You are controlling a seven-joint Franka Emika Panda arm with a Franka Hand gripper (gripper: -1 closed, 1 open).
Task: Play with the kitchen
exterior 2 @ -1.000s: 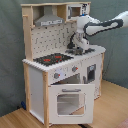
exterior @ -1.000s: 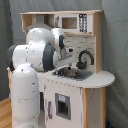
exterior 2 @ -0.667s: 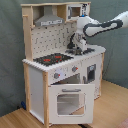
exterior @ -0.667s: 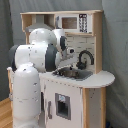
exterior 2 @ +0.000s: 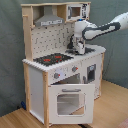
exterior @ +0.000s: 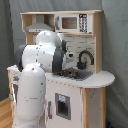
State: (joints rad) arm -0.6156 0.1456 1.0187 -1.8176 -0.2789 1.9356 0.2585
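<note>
The kitchen (exterior 2: 37, 85) is a tall toy unit of light wood and white panels, seen in both exterior views. It has a grey hood (exterior 2: 49, 20), a black stovetop (exterior 2: 52, 59) with red rings and a windowed oven door (exterior 2: 69, 102) that looks ajar. In the first exterior view the black faucet (exterior: 85, 58) curves over the sink (exterior: 77, 74). My white arm (exterior 2: 102, 29) reaches in from the second exterior view's right. The gripper (exterior 2: 78, 47) hangs over the sink area, pointing down. In the first exterior view my arm's bulk (exterior: 42, 55) hides most of it.
A microwave panel (exterior: 70, 22) sits in the upper shelf. A rounded white counter (exterior: 102, 78) juts out past the sink. Grey curtains hang behind the kitchen, and a wood floor (exterior 2: 112, 102) lies in front of it.
The arm has shifted slightly toward the sink side; the gripper stays over the sink area. Nothing on the kitchen has visibly moved.
</note>
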